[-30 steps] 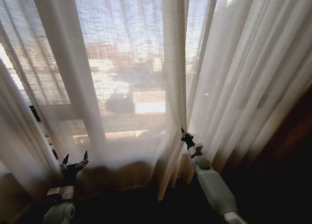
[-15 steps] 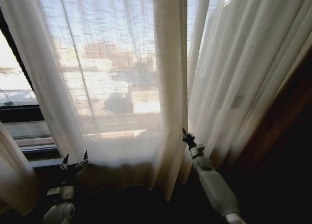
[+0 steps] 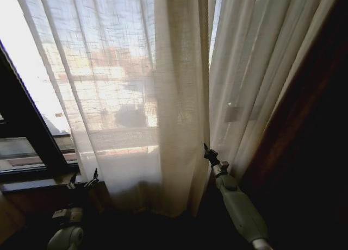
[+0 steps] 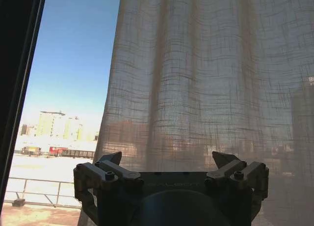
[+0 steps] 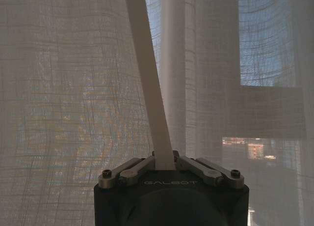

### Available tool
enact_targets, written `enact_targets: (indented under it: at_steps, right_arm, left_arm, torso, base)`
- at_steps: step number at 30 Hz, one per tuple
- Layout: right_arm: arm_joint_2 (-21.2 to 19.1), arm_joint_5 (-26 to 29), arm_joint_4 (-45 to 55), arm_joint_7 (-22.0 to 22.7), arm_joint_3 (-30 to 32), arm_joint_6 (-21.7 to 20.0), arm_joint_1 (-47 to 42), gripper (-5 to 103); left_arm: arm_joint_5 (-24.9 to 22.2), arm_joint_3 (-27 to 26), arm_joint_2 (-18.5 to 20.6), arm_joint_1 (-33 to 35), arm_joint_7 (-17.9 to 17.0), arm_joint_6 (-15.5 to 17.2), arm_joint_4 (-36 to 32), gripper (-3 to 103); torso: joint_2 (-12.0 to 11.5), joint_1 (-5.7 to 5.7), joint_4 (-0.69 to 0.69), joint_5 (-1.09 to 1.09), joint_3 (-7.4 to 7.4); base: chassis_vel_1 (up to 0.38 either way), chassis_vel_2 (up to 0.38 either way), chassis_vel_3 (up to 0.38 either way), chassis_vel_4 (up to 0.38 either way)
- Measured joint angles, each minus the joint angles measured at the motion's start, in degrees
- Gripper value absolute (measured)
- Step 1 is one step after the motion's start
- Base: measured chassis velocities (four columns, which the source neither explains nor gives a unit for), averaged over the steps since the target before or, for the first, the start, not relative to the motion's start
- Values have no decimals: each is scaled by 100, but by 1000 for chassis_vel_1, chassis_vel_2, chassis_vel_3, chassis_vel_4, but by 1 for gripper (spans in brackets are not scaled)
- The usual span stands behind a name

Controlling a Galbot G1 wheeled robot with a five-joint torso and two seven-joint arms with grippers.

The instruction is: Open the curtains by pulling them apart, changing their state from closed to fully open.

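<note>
At the robot's left, bare window frame (image 3: 32, 136) now shows where the curtains (image 3: 114, 98) have slid rightward. The right gripper (image 3: 206, 150) stays clamped on a fold; the left gripper (image 3: 81, 180) hangs wide, empty.

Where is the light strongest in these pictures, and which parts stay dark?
Head view: glare burns out the bare window on the left; the lower right corner is near black. Left wrist view: the sky is bright, the left pincer a dark silhouette. Right wrist view: even backlight through the curtains.

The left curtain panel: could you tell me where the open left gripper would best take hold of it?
Probably its free outer edge, approached from the bare-window side. The left gripper is open just below that hem, which hangs as one thin vertical line, easier to pinch than the broad pleats.
</note>
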Motion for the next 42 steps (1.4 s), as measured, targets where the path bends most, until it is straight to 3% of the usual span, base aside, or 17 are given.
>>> enact_targets:
  at_steps: [21, 27, 29, 31, 37, 42]
  right_arm:
    - [-48, -113, -80, -190, 129, 254, -6, 0]
    - [-86, -158, -75, -178, 132, 251, -6, 0]
    - [-95, -154, -72, -168, 128, 250, -5, 0]
    - [-100, -96, -62, -163, 127, 252, -6, 0]
    - [-69, -111, -43, 53, 128, 317, -12, 0]
    - [-82, -181, -29, -116, 139, 318, -37, 0]
  left_arm:
    - [0, 2, -1, 0, 3, 0, 0, 100]
    - [0, 1, -1, 0, 7, 0, 0, 100]
    - [0, 1, 0, 0, 5, 0, 1, 100]
    - [0, -4, 0, 0, -1, 0, 1, 100]
    - [0, -3, 0, 0, -1, 0, 1, 100]
    - [0, 0, 0, 0, 1, 0, 0, 100]
  torso:
    - [-1, 1, -3, 3, 1]
    - [0, 1, 1, 2, 1]
    - [0, 0, 3, -8, 0]
    - [0, -1, 6, -1, 0]
    - [0, -1, -1, 1, 0]
    - [0, -1, -3, 1, 0]
  base:
    - [-379, -269, 381, 268]
    - [-28, -23, 48, 27]
    - [56, 17, -53, -25]
    - [75, 45, -66, -33]
    - [25, 14, -22, -14]
    - [0, 0, 0, 0]
